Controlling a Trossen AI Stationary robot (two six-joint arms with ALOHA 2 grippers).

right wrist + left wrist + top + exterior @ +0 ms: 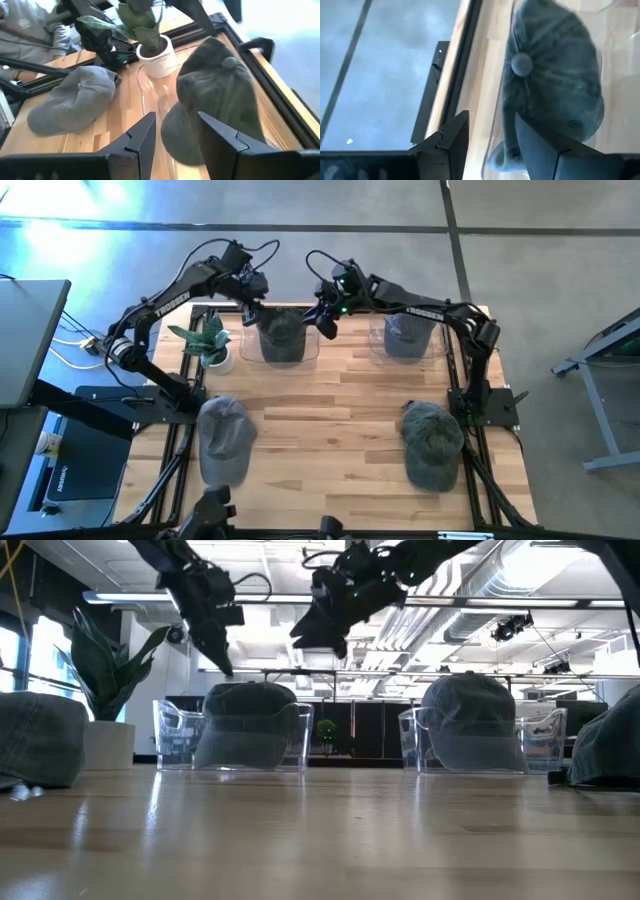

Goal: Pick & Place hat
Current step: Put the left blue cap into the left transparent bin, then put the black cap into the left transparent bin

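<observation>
Grippers, left (247,311) and right (326,325), hovered with fingers open above the dark hat (283,332) seated in its clear bin (252,346) at the surface's (330,420) far edge.

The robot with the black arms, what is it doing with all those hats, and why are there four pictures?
It has two arms, each ending in a two-finger gripper. One camera looks down from above, one sits at table height, and one rides on each wrist. On the wooden table are a plant, two loose hats, and two clear bins, each holding a hat. Both grippers, left and right, hang open above the green hat in the left bin. Neither holds anything.
</observation>
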